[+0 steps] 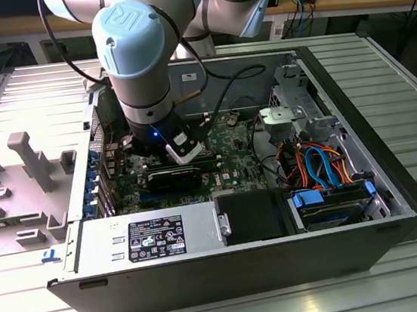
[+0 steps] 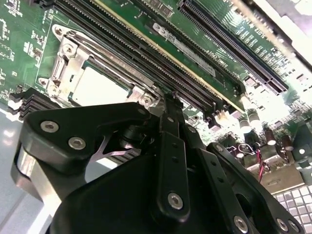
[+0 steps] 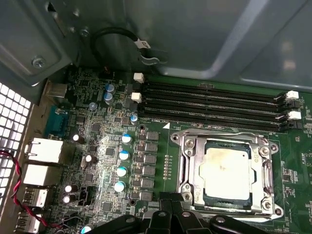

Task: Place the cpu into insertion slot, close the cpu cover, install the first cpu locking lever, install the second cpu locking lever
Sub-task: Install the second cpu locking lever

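The cpu (image 3: 226,168), a flat square chip with a pale silver top, lies in the insertion slot (image 3: 179,146) on the green motherboard (image 3: 97,146). The cpu cover (image 3: 194,165), a silver frame plate, lies flat over the chip's edges, and the chip shows through its window. In the second wrist view the cpu (image 2: 100,87) and its cover (image 2: 73,56) sit just beyond the black fingertips. My gripper (image 3: 170,207) is shut with nothing seen between its fingers, and it hovers at the socket's near edge, close to the frame. In the exterior view the arm's wrist (image 1: 151,125) hangs over the board.
Long black memory slots (image 3: 209,105) run beside the socket. Rows of capacitors (image 3: 122,156) and rear ports (image 3: 41,161) lie on its other side. The case holds a long black card (image 1: 177,176), a power supply (image 1: 150,235), drive bays with orange and blue cables (image 1: 320,169), and tall metal walls.
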